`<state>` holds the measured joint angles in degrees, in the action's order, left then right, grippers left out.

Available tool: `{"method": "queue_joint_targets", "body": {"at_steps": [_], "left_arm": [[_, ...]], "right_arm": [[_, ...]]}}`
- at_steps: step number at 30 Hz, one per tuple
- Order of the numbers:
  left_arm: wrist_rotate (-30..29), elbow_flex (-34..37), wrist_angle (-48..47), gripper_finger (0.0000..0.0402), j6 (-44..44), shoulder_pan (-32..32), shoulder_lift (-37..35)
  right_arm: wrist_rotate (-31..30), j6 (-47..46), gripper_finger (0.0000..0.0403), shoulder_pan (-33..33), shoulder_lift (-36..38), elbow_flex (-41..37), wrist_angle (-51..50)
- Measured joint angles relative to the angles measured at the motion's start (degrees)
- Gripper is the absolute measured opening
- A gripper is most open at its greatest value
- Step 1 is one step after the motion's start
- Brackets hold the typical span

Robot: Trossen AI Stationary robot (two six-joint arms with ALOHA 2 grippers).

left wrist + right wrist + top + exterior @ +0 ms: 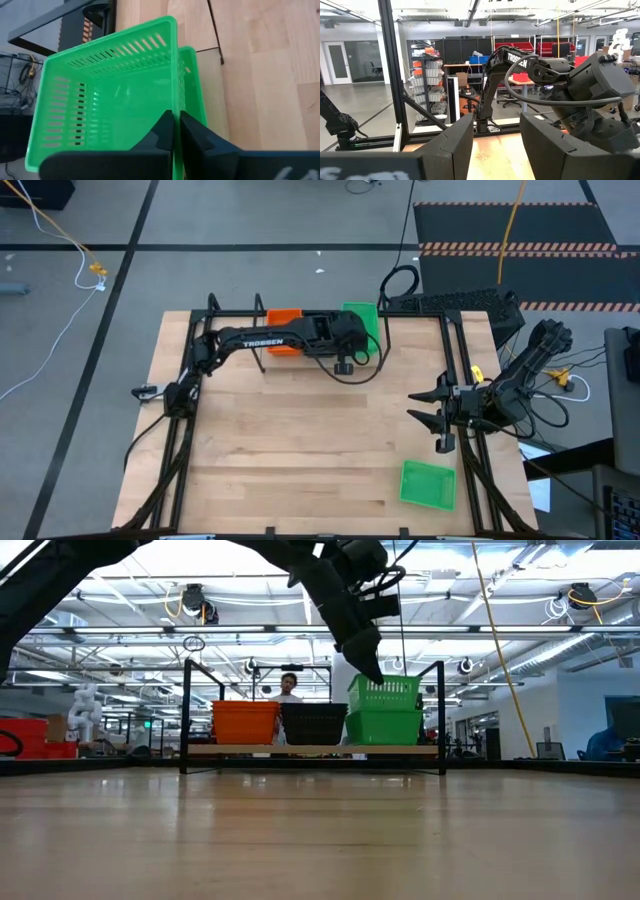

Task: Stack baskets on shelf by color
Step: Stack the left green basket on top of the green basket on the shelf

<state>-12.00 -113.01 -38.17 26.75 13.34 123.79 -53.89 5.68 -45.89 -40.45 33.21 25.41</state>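
Between the fingers of your left gripper (176, 131), the near wall of the top green basket (107, 85) is being pinched; the jaws are sitting nearly together with only that thin rim in the gap, so you are holding it firmly. Just under the basket you are gripping, a second green basket (384, 726) is lying on the shelf (312, 750), and the held one is sitting on top of it. Beside that green pile, farther along the shelf from your tool, the black basket (313, 723) is standing in the middle and the orange basket (245, 722) beyond it at the other end. Well apart from your left gripper, across the table, your right gripper (428, 411) is waiting near the table's edge with its fingers partly open and nothing in them. Nearer the front edge than that gripper, a loose green basket (427, 483) is lying on the wood.
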Motion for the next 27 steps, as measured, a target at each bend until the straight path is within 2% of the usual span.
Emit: {"method": "queue_joint_targets", "body": {"at_steps": [8,12,14,22,27], "left_arm": [[0.4,0.0,-0.1,0.0044,-1.8,0.1,0.0],[6.1,0.0,-0.5,0.0046,-1.7,0.6,0.4],[6.8,0.0,-1.2,0.0046,-1.4,0.9,0.7],[5.7,0.0,-3.6,0.0047,-0.7,2.2,3.1],[4.8,0.0,-3.5,0.0047,3.6,2.3,3.0]], "right_arm": [[0.0,0.0,0.0155,0.0,0.0,0.0,0.0],[0.0,0.0,0.0155,0.0,0.0,0.0,0.0],[0.0,0.0,0.0155,0.0,0.0,0.0,0.0],[0.0,0.0,0.0155,0.0,0.0,0.0,-0.1],[0.0,0.1,0.0155,0.0,0.1,0.0,-0.1]]}}
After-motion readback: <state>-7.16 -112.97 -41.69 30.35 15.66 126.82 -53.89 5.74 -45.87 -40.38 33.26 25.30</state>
